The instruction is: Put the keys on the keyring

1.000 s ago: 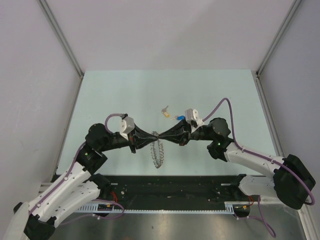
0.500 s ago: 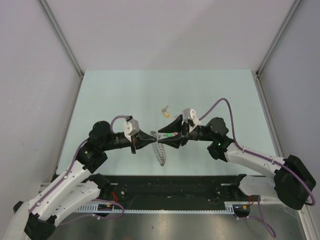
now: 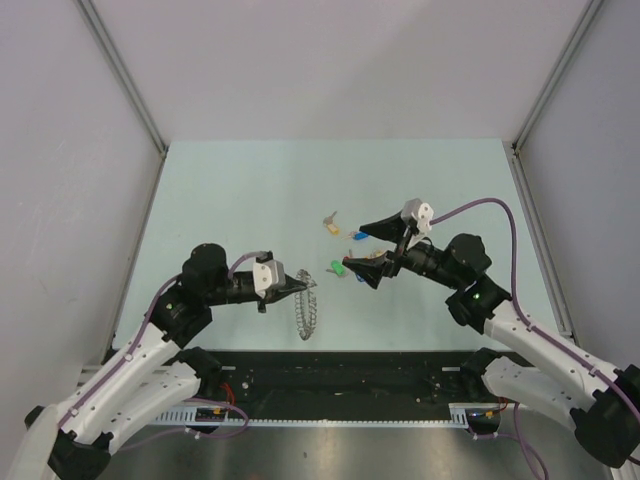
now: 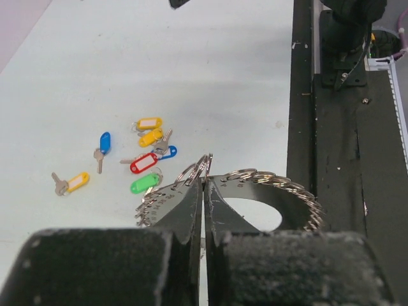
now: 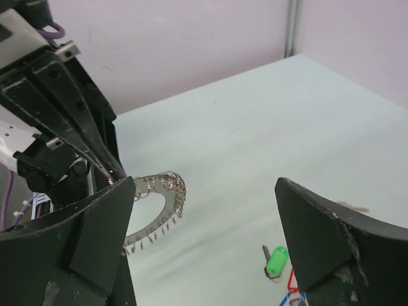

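while the left pincer (image 4: pixel 204 186) clamps the rim of the floppy ring (image 4: pixel 280 183), the right pincer (image 3: pixel 356 247) gapes empty; small slick keys (image 4: pixel 145 163) far below its tips seem best taken by tags.

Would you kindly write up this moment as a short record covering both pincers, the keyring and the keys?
left pincer: shut on the keyring, gripping it at its rim
right pincer: open, holding nothing
keys: loose on the table, most in one cluster; one yellow-tagged key lies apart
task state: no key is gripped
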`<state>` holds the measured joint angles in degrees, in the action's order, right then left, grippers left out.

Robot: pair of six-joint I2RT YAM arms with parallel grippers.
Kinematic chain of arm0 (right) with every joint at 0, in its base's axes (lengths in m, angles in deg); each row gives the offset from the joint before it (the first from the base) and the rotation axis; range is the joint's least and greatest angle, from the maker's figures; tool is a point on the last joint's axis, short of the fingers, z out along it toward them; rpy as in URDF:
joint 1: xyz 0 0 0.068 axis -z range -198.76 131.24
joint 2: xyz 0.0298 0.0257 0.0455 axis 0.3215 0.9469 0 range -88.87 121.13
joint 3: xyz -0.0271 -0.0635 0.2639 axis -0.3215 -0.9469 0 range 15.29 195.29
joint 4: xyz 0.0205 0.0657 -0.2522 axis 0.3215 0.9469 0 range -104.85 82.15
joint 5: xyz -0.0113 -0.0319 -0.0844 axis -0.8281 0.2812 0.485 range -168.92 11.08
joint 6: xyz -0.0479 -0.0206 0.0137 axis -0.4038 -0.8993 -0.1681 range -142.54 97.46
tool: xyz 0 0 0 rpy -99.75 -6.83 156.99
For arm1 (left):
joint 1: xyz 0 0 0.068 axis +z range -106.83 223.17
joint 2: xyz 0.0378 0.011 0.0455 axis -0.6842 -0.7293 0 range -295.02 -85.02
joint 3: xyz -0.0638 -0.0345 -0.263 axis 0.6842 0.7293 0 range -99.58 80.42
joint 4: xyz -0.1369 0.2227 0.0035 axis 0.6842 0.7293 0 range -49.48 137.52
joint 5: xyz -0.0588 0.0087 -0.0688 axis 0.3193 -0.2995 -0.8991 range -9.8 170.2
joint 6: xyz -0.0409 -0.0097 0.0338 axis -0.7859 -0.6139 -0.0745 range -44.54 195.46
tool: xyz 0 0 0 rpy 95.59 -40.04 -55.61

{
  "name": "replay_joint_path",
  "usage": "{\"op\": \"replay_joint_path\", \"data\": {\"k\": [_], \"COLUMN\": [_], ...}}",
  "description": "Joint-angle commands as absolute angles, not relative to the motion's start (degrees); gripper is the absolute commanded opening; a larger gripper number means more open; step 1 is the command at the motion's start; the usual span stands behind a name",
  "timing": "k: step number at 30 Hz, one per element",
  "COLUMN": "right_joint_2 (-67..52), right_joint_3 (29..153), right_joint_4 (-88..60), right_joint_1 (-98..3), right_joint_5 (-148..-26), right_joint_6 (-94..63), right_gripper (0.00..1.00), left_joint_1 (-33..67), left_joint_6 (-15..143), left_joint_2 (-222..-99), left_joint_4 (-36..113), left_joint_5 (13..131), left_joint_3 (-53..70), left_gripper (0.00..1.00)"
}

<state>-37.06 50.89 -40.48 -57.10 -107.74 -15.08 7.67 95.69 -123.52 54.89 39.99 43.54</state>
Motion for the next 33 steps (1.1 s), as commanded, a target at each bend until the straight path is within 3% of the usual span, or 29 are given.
{"op": "replay_joint_path", "data": {"k": [1,8,12,17,26,33], "right_joint_2": [-38.25,-33.77,-31.13,-23.75,-11.88,-5.03], "right_joint_3": [51.24,51.24,52.20,54.49,60.29,60.82], "right_joint_4": [-33.04,-30.95,-27.78,-23.55,-17.58,-20.38], "right_joint_1": [-56.90,-56.73,-56.81,-56.81,-57.60,-57.96], "right_joint_5": [-99.67,-93.95,-92.03,-89.47,-85.51,-87.97], "right_joint_6": [-14.73,-13.30,-14.36,-15.16,-14.19,-13.66], "right_gripper": [1.00,1.00,0.99,0.92,0.73,0.50], "left_joint_1": [7.67,7.67,7.67,7.67,7.67,7.67], "left_joint_6": [102.26,102.09,98.76,97.08,95.33,94.53], "left_joint_2": [-122.37,-122.55,-122.72,-122.29,-122.11,-123.60], "left_joint_4": [53.88,54.75,57.39,60.82,61.18,59.86], "left_joint_5": [34.76,36.86,44.05,49.69,61.98,65.34], "left_joint_3": [42.10,43.07,42.54,42.01,43.33,44.21], "left_gripper": [0.00,0.00,0.00,0.00,0.00,0.00]}}
